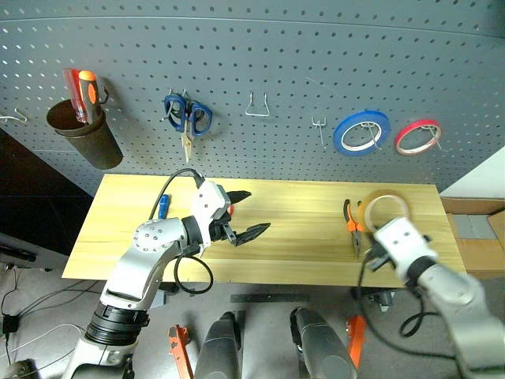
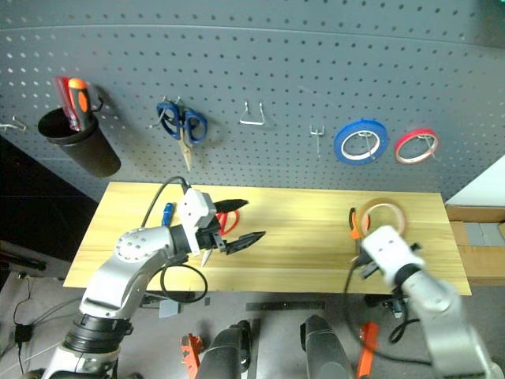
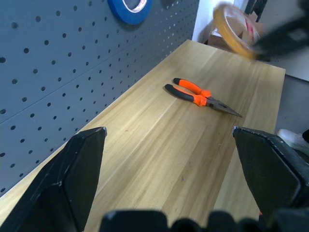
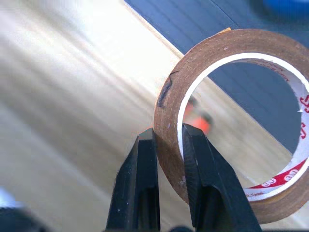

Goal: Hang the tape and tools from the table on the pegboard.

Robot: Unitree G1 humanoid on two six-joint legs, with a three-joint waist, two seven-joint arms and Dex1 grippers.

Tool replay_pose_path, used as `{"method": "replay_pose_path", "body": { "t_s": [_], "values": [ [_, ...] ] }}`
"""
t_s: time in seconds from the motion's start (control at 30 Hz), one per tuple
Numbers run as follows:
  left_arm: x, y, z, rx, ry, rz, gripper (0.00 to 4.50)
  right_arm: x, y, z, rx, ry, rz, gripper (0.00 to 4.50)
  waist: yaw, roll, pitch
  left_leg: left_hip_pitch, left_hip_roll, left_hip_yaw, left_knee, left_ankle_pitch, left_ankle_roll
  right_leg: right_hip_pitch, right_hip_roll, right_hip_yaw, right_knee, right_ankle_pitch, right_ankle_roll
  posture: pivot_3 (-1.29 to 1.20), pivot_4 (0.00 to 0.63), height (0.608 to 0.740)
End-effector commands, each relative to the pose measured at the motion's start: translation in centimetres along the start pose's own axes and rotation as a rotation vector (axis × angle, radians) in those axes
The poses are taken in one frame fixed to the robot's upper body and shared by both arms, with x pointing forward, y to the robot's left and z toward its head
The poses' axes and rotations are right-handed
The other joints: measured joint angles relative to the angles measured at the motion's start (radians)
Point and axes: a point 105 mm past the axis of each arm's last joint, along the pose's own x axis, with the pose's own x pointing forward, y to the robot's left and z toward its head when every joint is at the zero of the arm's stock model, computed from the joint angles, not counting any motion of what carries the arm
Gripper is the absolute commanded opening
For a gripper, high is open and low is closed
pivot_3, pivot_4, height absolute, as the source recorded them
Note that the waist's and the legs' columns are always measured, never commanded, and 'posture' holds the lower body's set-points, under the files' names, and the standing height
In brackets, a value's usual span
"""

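While the left gripper gapes empty at centre frame, the right gripper pinches the yellow tape roll above the pliers at right.

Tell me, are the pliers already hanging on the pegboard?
No, the pliers lie flat on the table, below the pegboard.

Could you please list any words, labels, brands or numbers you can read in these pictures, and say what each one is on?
None can be read.
Tape, held by the right gripper: red printing on the white inner core, cut off and too blurred to read.
Pliers, pegboard and table: no lettering to see.
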Motion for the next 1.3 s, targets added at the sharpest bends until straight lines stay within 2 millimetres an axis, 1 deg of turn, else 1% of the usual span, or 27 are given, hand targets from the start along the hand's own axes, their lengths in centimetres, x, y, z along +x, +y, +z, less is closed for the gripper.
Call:
{"method": "replay_pose_path", "body": {
  "t_s": [0.03, 0.1, 0.2, 0.27, 0.37, 0.5, 0.63, 0.77, 0.83, 0.9, 1.0, 1.07, 1.1, 1.17, 1.2, 1.3],
  "values": [
    [-0.5, 0.9, 0.8, 0.030, -0.041, 0.048, 4.50, -0.6, -0.3, 5.0, -0.183, -0.216, -0.100, 0.13, 0.000, -0.001, 0.000, 0.000, 0.000, 0.001, 0.001, 0.000, 0.000, 0.000, -0.001, 0.000, -0.001, 0.001, 0.002, -0.17, 0.291, 0.740],
    [-0.7, 1.2, 0.8, 0.036, -0.045, 0.065, 4.50, 0.1, -0.7, 6.4, -0.216, -0.273, -0.125, 0.13, 0.000, -0.002, 0.000, 0.000, -0.001, 0.001, 0.002, 0.001, 0.001, 0.001, -0.002, 0.000, -0.001, 0.002, 0.004, -0.16, 0.287, 0.740],
    [-0.9, 1.9, 1.2, 0.036, -0.060, 0.106, 4.50, 2.0, -2.0, 8.0, -0.248, -0.328, -0.149, 0.13, -0.001, -0.002, 0.000, 0.000, -0.001, 0.000, 0.002, 0.001, 0.001, 0.001, -0.001, 0.000, -0.001, 0.002, 0.003, -0.14, 0.277, 0.740],
    [-1.1, 2.2, 1.2, 0.039, -0.059, 0.121, 4.50, 3.2, -2.6, 8.6, -0.245, -0.349, -0.150, 0.13, 0.002, -0.002, 0.000, 0.000, 0.000, 0.000, 0.001, 0.001, 0.001, 0.001, 0.000, -0.001, -0.001, 0.002, 0.003, -0.14, 0.276, 0.740],
    [-1.2, 2.4, 1.3, 0.045, -0.059, 0.131, 4.50, 4.8, -2.9, 9.1, -0.242, -0.373, -0.138, 0.13, 0.005, -0.003, 0.000, -0.001, 0.000, -0.002, 0.000, 0.001, 0.001, 0.000, 0.000, -0.003, 0.000, 0.005, -0.002, -0.12, 0.272, 0.740],
    [-1.2, 2.6, 1.5, 0.050, -0.062, 0.146, 4.50, 6.8, -2.9, 10.1, -0.247, -0.409, -0.125, 0.13, 0.006, -0.003, 0.000, -0.006, 0.000, -0.003, 0.000, 0.001, 0.001, -0.003, -0.001, -0.004, -0.001, 0.005, -0.003, -0.11, 0.273, 0.740],
    [-1.2, 2.6, 1.6, 0.053, -0.062, 0.148, 4.50, 8.3, -2.7, 10.2, -0.210, -0.402, -0.112, 0.13, 0.006, -0.003, 0.000, -0.006, 0.000, -0.004, 0.001, 0.001, 0.001, -0.004, -0.002, -0.005, 0.000, 0.005, -0.003, -0.10, 0.275, 0.740],
    [-1.1, 2.6, 1.7, 0.054, -0.066, 0.150, 4.50, 8.9, -2.4, 9.5, -0.175, -0.375, -0.093, 0.13, 0.009, -0.003, 0.000, -0.006, 0.000, -0.004, 0.002, 0.001, 0.001, -0.004, -0.002, -0.006, 0.001, 0.006, -0.003, -0.10, 0.274, 0.740],
    [-1.1, 2.5, 1.7, 0.057, -0.063, 0.149, 4.50, 8.6, -1.8, 8.6, -0.135, -0.354, -0.071, 0.84, 0.009, -0.003, 0.000, -0.006, 0.000, -0.004, 0.002, 0.001, 0.001, -0.004, -0.002, -0.005, 0.001, 0.006, -0.003, -0.10, 0.274, 0.740],
    [-1.1, 2.4, 1.6, 0.063, -0.057, 0.146, 4.50, 8.1, -1.0, 7.7, -0.098, -0.330, -0.039, 1.44, 0.010, -0.003, 0.000, -0.006, 0.000, -0.005, 0.002, 0.001, 0.001, -0.004, -0.002, -0.006, 0.001, 0.006, -0.003, -0.10, 0.275, 0.740],
    [-1.0, 2.3, 1.3, 0.073, -0.046, 0.136, 4.50, 6.7, 0.3, 5.9, -0.049, -0.275, -0.008, 2.47, 0.011, -0.003, 0.000, -0.007, 0.000, -0.005, 0.001, 0.001, 0.001, -0.004, -0.002, -0.007, 0.001, 0.006, -0.003, -0.10, 0.276, 0.740],
    [-1.0, 2.4, 1.2, 0.078, -0.040, 0.133, 4.50, 5.8, 1.0, 4.9, 0.016, -0.230, -0.002, 3.14, 0.011, -0.003, 0.000, -0.007, 0.000, -0.005, 0.002, 0.001, 0.001, -0.004, -0.002, -0.006, 0.001, 0.006, -0.003, -0.11, 0.278, 0.740],
    [-1.0, 2.4, 1.1, 0.082, -0.035, 0.131, 4.50, 5.5, 1.2, 4.4, 0.063, -0.203, -0.005, 3.52, 0.010, -0.003, 0.000, -0.007, 0.000, -0.005, 0.002, 0.001, 0.001, -0.004, -0.002, -0.006, 0.001, 0.006, -0.003, -0.11, 0.279, 0.740],
    [-0.9, 2.3, 0.8, 0.086, -0.020, 0.121, 4.50, 5.4, 1.1, 2.1, 0.293, -0.061, -0.073, 4.19, 0.008, -0.002, 0.000, -0.007, 0.000, -0.005, 0.003, 0.001, 0.001, -0.004, -0.002, -0.006, 0.002, 0.006, -0.003, -0.12, 0.281, 0.740],
    [-0.9, 2.3, 0.6, 0.089, -0.012, 0.114, 4.50, 5.5, 1.0, 1.1, 0.379, 0.005, -0.106, 4.44, 0.006, -0.003, -0.001, -0.007, 0.000, -0.005, 0.003, 0.001, 0.001, -0.004, -0.001, -0.006, 0.002, 0.006, -0.004, -0.12, 0.281, 0.740],
    [-0.6, 2.1, 0.3, 0.097, 0.005, 0.087, 4.50, 6.4, 0.0, -1.2, 0.531, 0.176, -0.214, 4.44, 0.005, -0.003, -0.001, -0.005, 0.002, -0.006, 0.003, 0.002, 0.000, -0.003, 0.001, -0.006, 0.003, 0.008, -0.007, -0.13, 0.284, 0.740]
  ]
}}
